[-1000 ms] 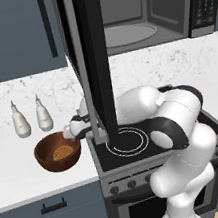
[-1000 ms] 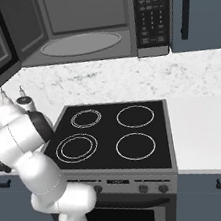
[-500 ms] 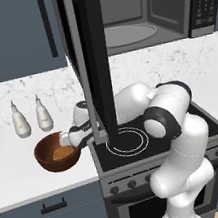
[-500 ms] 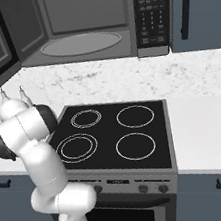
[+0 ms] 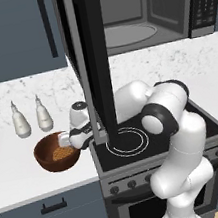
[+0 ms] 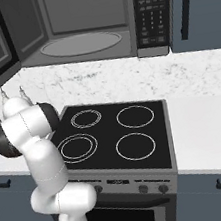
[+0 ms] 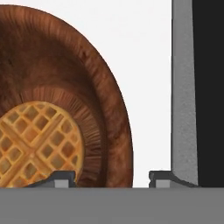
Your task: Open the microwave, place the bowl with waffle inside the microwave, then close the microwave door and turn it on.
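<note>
You have 1 bowl (image 5: 56,152) holding 1 waffle (image 5: 62,153), 2 white bottles (image 5: 30,117) on the counter, 1 microwave (image 6: 89,25) with 1 open microwave door (image 5: 95,57), and 1 stove (image 6: 116,134) showing 4 burner rings.

- Left base view: behind-left, looking down; stove (image 5: 156,135) lower center.
- Right base view: behind-right, same stove (image 6: 116,134), microwave (image 6: 89,25) on top.
- Hand view: close above bowl (image 7: 87,87).

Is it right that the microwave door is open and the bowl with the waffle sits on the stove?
Not quite. The microwave door is open, but the bowl with the waffle sits on the white counter left of the stove, as the left base view shows.
</note>
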Controlling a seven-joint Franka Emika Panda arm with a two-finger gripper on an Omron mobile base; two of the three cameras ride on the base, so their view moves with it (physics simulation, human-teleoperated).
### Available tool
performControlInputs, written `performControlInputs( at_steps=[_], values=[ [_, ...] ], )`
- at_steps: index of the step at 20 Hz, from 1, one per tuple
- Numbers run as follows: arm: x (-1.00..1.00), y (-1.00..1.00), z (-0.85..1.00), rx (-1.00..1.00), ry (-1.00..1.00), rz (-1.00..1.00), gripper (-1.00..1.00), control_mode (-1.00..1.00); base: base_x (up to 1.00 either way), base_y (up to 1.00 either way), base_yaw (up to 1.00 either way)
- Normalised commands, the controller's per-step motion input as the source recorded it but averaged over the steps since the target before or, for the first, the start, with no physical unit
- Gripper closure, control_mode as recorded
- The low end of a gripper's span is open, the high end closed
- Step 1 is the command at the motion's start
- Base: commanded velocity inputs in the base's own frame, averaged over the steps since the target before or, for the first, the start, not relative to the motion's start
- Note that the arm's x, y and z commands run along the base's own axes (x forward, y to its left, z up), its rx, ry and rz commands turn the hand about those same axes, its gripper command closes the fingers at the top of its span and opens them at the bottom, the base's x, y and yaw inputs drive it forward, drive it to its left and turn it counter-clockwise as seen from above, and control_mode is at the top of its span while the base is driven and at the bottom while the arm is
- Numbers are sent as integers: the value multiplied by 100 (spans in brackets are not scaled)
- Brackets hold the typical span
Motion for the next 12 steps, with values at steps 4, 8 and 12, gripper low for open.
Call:
performControlInputs(
  at_steps=[4,8,12],
  values=[
    [0,0,-26,0,0,0,100,-100,0,0,0],
    [0,0,-26,0,1,0,100,-100,0,0,0],
    [-1,-9,-11,2,0,0,100,-100,0,0,0]
  ],
)
